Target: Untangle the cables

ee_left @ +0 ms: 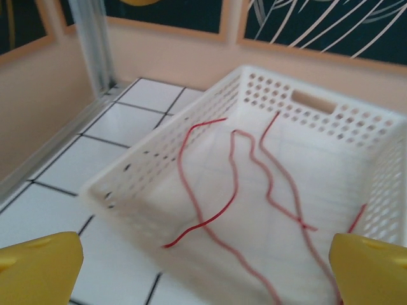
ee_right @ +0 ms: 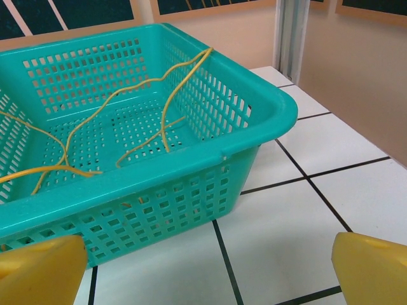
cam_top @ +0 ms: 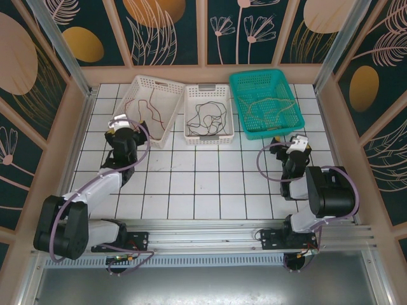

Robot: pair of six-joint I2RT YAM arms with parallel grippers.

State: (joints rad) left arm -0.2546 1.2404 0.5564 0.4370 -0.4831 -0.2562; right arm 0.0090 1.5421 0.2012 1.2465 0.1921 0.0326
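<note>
A red cable lies loosely curled in the left white basket, a black cable in the middle white basket, and a yellow cable in the teal basket. My left gripper hovers at the near corner of the left basket. In the left wrist view it is open and holds nothing, with the red cable ahead. My right gripper is just in front of the teal basket. It is open and empty, and the yellow cable drapes over the rim.
The three baskets stand in a row at the back of the white tiled table. Wooden walls and metal posts enclose the workspace. Open tiles stretch between the baskets and the arm bases.
</note>
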